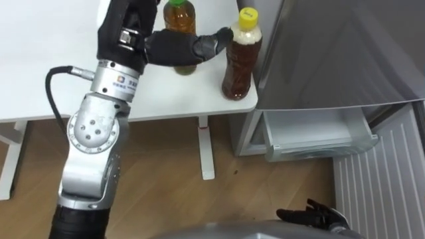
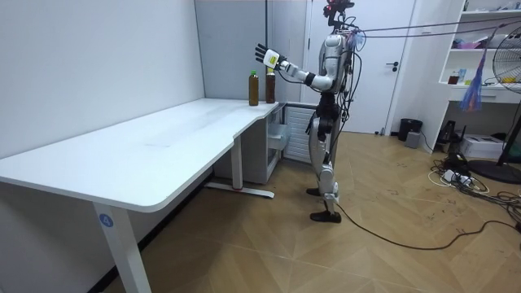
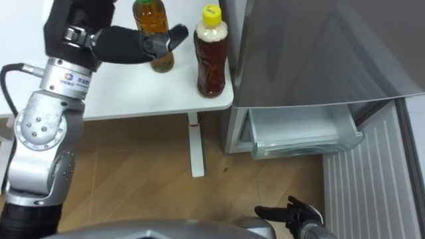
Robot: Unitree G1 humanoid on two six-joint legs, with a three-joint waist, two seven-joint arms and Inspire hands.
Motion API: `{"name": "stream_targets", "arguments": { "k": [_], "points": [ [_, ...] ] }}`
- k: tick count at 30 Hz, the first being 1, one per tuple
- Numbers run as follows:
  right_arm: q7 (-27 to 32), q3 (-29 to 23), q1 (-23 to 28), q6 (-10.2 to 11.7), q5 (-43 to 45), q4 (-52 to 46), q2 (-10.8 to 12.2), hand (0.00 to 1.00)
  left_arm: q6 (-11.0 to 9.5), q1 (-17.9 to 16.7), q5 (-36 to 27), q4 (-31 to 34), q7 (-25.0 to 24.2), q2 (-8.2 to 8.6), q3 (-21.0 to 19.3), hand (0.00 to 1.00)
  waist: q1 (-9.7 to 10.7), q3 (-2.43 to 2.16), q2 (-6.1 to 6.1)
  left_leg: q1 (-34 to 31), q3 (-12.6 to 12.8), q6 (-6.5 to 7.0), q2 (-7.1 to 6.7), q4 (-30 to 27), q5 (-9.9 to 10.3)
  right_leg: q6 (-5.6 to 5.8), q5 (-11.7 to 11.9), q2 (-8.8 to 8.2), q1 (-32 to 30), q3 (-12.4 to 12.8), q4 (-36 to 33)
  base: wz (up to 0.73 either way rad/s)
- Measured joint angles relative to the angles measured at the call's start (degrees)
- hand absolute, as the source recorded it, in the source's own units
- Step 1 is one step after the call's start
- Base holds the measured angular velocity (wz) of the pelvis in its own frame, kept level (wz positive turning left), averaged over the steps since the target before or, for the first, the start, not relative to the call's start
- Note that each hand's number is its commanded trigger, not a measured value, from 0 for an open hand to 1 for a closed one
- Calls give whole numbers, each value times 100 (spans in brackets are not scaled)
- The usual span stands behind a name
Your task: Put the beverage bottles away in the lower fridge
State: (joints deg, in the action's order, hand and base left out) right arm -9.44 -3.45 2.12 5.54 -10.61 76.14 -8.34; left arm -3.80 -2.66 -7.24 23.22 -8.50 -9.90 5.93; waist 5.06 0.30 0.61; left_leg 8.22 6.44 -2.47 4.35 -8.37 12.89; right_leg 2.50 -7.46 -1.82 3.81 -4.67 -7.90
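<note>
Two drinks stand upright on the white surface (image 1: 40,66), at its corner next to the fridge (image 1: 332,53): a green-cap bottle (image 1: 180,18) and, just beside it and nearer the fridge, a yellow-cap bottle (image 1: 239,66) of brown liquid. Neither is held. The left hand (image 1: 176,48) is stretched out over them with its fingers straight and spread wide. In the eye views it crosses in front of the green-cap bottle and its thumb tip reaches to the neck of the yellow-cap bottle, but whether it touches it I cannot tell. The room view shows this hand raised above the bottle tops. At the foot of the fridge a pale drawer (image 1: 319,133) juts out, open. The right hand (image 1: 315,216) hangs low by the robot's side, fingers relaxed, holding nothing. The robot stands upright at the end of the surface, facing the bottles
</note>
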Motion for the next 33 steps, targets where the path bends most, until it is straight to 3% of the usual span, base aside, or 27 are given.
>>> {"name": "stream_targets", "arguments": {
  "k": [7,15,18,20,22,29,33],
  "points": [
    [-18,-4,-10,-62,-30,-2,-33,0,136,0,-2,0,-359,5,3,0,4,-31,-56,-42,0,0,2,10,0,0,0,2,-17,-10,5,0],
    [-149,-5,-42,-68,-31,22,-94,0,138,-43,-3,-264,-489,1,137,0,61,-27,-138,-37,-6,0,1,-34,0,-2,1,-3,7,-26,3,0],
    [-167,-3,-45,-72,-33,12,-104,0,273,-84,0,-582,-575,-2,168,0,82,-15,-153,-7,1,0,0,-42,0,-2,1,-5,2,-17,2,0],
    [-168,-5,-52,-102,-30,9,-104,0,332,-105,-6,-707,-629,-5,223,0,83,15,-113,-2,0,0,-1,-44,0,-2,0,-6,-23,-16,-1,0],
    [-166,-6,-57,-135,-31,2,-104,0,339,-142,-139,-787,-695,-8,220,0,80,17,-107,-7,-1,0,-3,-42,0,-2,-1,-6,-41,-15,-18,0],
    [-144,-15,-36,-191,-27,-81,-67,0,404,-210,-696,-1029,-999,0,209,0,73,6,-12,-48,40,0,-1,-95,0,-10,-6,-10,-107,4,-75,-2],
    [-107,-7,-21,-189,30,-140,-44,0,432,-210,-910,-1227,-1111,19,211,0,77,-9,-16,-33,80,0,5,-98,0,-14,-2,-8,-95,12,-77,0]
  ]
}}
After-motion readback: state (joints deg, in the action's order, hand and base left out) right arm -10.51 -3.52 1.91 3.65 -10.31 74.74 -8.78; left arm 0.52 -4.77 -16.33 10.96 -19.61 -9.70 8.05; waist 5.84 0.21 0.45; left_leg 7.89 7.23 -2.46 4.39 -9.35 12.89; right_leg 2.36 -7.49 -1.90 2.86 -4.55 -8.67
